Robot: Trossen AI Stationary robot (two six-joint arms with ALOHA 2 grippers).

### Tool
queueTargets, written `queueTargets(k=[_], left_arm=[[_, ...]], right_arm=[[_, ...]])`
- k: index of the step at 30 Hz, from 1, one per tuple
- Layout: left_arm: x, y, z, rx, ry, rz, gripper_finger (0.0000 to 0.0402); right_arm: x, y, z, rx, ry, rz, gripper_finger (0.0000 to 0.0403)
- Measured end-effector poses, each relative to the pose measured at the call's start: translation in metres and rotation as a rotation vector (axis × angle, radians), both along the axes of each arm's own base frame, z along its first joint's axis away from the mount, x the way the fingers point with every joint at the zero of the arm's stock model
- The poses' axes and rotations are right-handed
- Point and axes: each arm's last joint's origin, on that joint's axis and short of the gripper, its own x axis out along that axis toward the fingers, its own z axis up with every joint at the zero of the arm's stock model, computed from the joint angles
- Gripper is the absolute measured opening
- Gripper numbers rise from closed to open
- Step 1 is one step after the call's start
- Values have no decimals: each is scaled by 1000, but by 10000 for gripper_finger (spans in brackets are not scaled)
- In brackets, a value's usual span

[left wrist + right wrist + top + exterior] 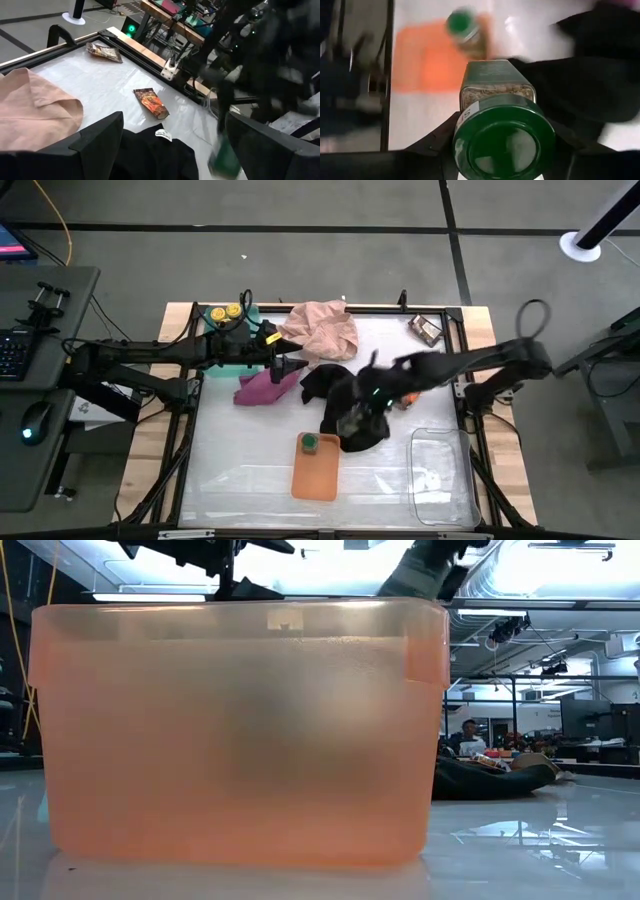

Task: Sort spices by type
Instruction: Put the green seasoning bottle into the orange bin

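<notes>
Gripping a green-lidded jar (502,127), the right claw (505,150) hangs above the black cloth (345,405) near the orange tray (315,470); the left claw (170,145) waits wide open.

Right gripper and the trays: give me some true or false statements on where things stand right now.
1. The right gripper holds a green-lidded jar. True.
2. The orange tray is empty. False: one green-lidded jar already stands on its far end.
3. The left gripper is open and holds nothing. True.
4. The yellow-lidded jars sit in the clear tray. False: they sit in the green tray at the far left corner; the clear tray is at the near right.
5. Both printed packets lie on the pink cloth. False: one packet lies on the bare table beside the black cloth, and the other lies at the far right corner.
</notes>
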Motion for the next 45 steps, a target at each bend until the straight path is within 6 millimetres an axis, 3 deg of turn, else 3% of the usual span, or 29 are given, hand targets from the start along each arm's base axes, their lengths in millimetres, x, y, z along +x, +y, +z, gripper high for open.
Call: queueTargets(k=[6,14,26,29,35,45], left_arm=[[0,0,0,-2,-2,2,335],[0,0,0,13,0,-1,335],[0,0,0,20,0,-2,335],[0,0,0,21,0,-2,335],[0,0,0,27,1,-3,335],[0,0,0,27,0,-4,335]], right_arm=[[38,32,-30,-72,57,192,191],[68,44,-45,-70,20,236,191],[80,46,-82,-69,149,155,191],[81,46,-83,-79,154,135,193],[81,45,-83,-114,147,113,254],[79,44,-77,-111,153,115,265]])
